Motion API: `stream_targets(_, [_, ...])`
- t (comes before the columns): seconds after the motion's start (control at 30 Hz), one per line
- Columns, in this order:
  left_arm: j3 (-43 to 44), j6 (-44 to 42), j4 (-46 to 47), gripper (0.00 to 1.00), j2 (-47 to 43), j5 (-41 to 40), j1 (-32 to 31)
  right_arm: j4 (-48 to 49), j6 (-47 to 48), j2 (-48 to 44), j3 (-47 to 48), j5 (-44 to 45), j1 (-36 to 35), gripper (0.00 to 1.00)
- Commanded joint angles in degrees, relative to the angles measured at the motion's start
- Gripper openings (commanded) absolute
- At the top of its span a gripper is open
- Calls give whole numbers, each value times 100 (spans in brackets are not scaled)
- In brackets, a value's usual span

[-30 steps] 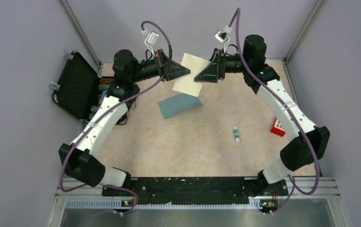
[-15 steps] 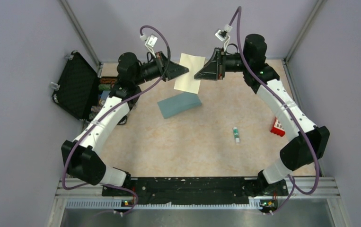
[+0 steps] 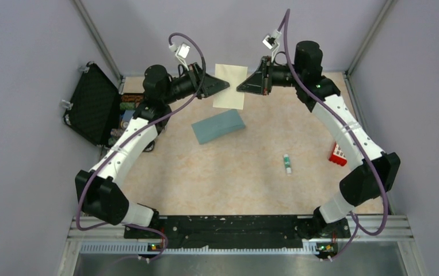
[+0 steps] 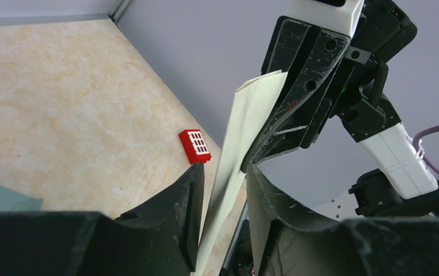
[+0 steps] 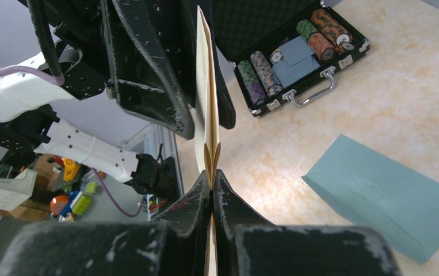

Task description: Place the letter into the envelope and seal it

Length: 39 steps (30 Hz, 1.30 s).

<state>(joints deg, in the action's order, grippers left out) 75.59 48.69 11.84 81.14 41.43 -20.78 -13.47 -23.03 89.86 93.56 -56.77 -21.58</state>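
Jaws of the right gripper (image 5: 212,172) are clamped flat on the folded beige letter (image 5: 205,103), holding it on edge in the air above the far edge of the bench (image 3: 234,184). The left gripper (image 4: 224,169) faces it with fingers parted, the sheet passing loosely through the gap. The teal envelope (image 3: 218,126) lies flat on the bench just on the near side of the letter, apart from both grippers.

One flat teal blue-grey paper envelope (image 3: 218,126). One cream folded paper letter (image 3: 231,99) just beyond it. To its right, one white glue stick with a green cap (image 3: 287,164) and one small red slotted block (image 3: 338,154). To its left, one open black hard case (image 3: 93,103). Two black two-finger grippers beyond it: left gripper (image 3: 226,86), right gripper (image 3: 239,89).
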Motion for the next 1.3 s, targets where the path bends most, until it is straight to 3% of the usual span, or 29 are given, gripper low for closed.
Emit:
stream_targets(0.0, [-140, -374, 98, 41, -135, 551, 39, -185, 550, 59, 283, -116, -8, 0])
stream_targets(0.07, [-296, -545, 305, 40, -173, 1080, 86, -334, 687, 49, 276, -395, 13, 0])
stream_targets(0.17, [-430, -796, 442, 26, -233, 1667, 100, -615, 929, 47, 220, -570, 12, 0])
stream_targets(0.27, [-511, -936, 477, 10, -284, 1868, 91, -565, 840, 7, 75, -571, 12, 0])
stream_targets(0.37, [-534, -971, 435, 1, -315, 1777, 91, -200, 499, -9, 6, -575, 13, 2])
stream_targets(0.43, [-557, -827, 477, 0, -322, 1597, 91, 16, 183, 22, 19, -559, 13, 22])
stream_targets(0.5, [-555, -659, 525, 0, -286, 1447, 88, 94, 7, 70, 90, -463, -7, 32])
stream_targets(0.77, [-413, -163, 631, 0, -124, 1157, 91, 134, -161, 187, 204, -292, -65, 30])
stream_targets(0.93, [-387, 10, 752, 0, 38, 1192, 90, 255, -228, 212, 231, -127, -72, 21])
stream_targets(1.17, [-330, 71, 763, 0, 147, 1219, 88, 366, -379, 393, 422, -68, -76, 30])
stream_targets(1.27, [-319, 64, 732, 0, 153, 1197, 88, 420, -412, 417, 394, -141, -76, 22])
